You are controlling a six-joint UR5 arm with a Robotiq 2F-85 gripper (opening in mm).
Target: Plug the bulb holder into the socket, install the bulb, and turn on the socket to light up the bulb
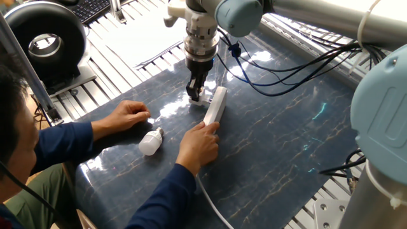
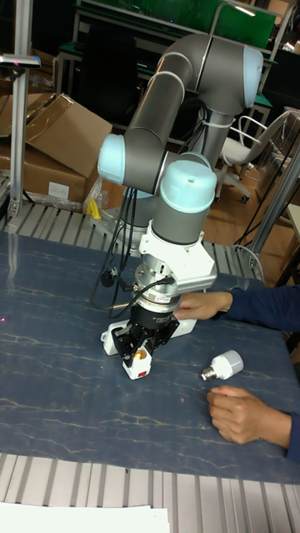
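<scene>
Going left to right across the fixed view, a person's hand (image 1: 127,116) rests on the dark marbled table (image 1: 286,146) near its left edge. Just right of it and slightly nearer the front edge lies the bulb (image 1: 151,142), on its side, dome toward the front-left corner and silver screw base toward the middle. It is untouched and well apart from the arm.

Next comes the person's other hand (image 1: 200,145), pressing on the near end of the socket (image 1: 215,106), whose white cable (image 1: 213,203) runs off toward the front edge. The strip's long axis runs from that hand away toward the far edge, tilted a little to the right.

The gripper (image 1: 196,91) points straight down at the socket's left flank, near its far end. In the tall fixed view the gripper (image 2: 140,343) is clenched on the bulb holder (image 2: 138,361), with the orange-brown screw opening facing up between the fingers. So the holder sits between the jaws, low over the table, touching or just beside the side of the strip. I cannot tell from either view whether its prongs have entered an outlet.

The coming move turns on this: the socket lies immediately to the right of the jaws in the fixed view, long axis crosswise to that approach. The push should therefore probably go sideways into the strip, with the hand bracing it.
</scene>
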